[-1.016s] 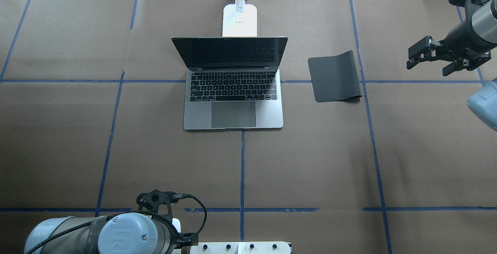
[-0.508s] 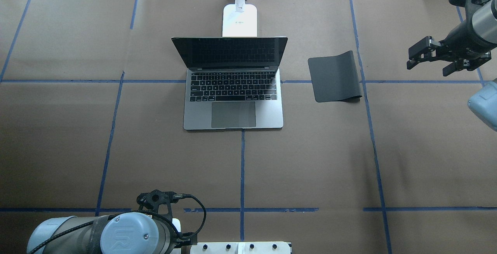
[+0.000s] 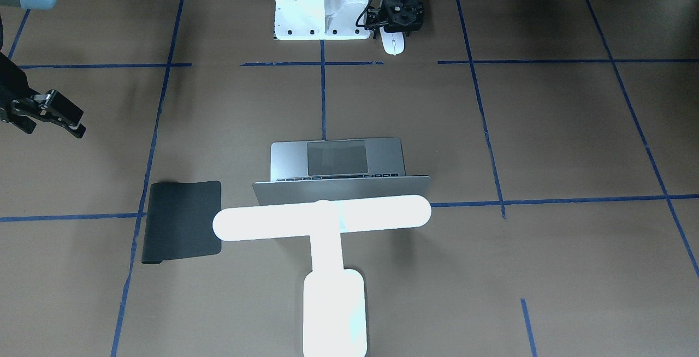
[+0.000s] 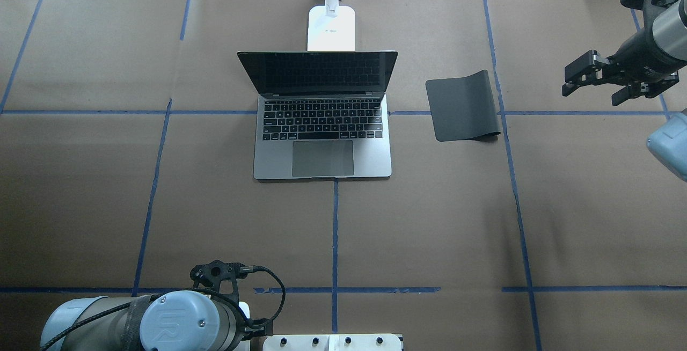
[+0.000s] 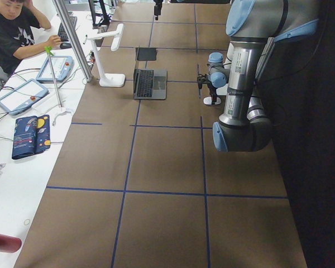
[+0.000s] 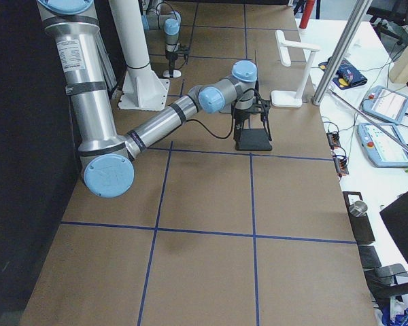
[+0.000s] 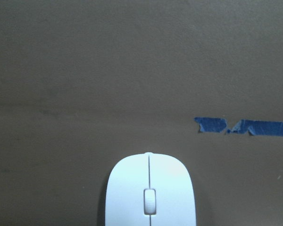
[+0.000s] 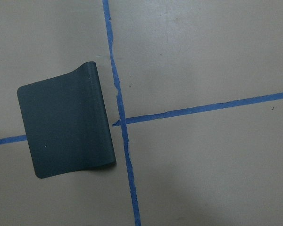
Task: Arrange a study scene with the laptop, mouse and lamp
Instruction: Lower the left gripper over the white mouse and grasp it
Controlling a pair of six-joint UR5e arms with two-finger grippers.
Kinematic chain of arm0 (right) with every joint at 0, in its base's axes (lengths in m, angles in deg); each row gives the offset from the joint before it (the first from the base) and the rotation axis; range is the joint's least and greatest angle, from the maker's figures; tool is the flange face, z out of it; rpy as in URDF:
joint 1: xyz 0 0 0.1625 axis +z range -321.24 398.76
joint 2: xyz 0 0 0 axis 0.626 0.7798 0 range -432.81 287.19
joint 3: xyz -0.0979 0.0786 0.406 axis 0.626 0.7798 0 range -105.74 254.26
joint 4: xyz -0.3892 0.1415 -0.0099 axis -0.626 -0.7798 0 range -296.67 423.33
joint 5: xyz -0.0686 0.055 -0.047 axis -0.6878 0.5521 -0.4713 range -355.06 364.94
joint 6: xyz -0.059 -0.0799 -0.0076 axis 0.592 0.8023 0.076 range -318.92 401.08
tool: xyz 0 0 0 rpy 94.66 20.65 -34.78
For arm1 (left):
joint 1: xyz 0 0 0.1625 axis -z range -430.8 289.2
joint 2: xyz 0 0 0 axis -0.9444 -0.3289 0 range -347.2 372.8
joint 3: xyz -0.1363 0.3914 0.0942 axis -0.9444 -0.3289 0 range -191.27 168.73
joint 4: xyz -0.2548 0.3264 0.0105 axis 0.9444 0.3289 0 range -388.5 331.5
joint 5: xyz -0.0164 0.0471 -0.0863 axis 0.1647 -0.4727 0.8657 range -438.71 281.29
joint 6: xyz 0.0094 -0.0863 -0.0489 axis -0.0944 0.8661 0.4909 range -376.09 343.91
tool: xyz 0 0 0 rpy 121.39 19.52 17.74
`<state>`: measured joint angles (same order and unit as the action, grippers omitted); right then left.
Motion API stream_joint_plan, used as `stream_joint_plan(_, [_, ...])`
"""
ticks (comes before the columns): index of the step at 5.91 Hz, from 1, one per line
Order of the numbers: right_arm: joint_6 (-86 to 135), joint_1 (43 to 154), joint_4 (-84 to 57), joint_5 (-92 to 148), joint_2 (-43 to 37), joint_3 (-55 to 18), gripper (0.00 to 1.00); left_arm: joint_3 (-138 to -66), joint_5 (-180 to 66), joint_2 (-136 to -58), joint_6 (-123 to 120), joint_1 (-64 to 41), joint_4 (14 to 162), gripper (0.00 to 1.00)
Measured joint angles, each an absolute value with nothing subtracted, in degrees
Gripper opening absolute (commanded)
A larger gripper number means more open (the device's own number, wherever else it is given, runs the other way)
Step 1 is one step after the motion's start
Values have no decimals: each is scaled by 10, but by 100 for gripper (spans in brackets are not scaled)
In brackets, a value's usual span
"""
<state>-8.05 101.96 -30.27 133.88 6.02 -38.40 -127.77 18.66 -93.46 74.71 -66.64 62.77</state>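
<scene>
Two hands reported. Left hand (image 3: 400, 21) hangs over the tail of the small white glossy oval mouse (image 7: 150, 193), at the robot-side edge of the surface (image 3: 546, 128) beside the white bolted pedestal (image 3: 319, 2); it is wide open; whether it is starting to close cannot be told. Right hand (image 4: 589, 95) stands spread, empty, near the right edge. Judgement: mouse light, rigid, slick; grip across its flanks. Long axis runs toward the far edge, nose leading.
</scene>
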Motion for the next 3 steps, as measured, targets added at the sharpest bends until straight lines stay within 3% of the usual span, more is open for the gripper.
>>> stream_joint_plan(1, [-81, 1020, -303, 1339, 60, -384, 100, -1275, 187, -935, 747, -666, 628, 73])
stream_joint_plan(2, [-81, 1020, -303, 1339, 60, -384, 100, -1274, 187, -935, 747, -666, 628, 49])
stream_joint_plan(3, [-81, 1020, -303, 1339, 60, -384, 100, -1273, 188, -935, 747, -666, 629, 37])
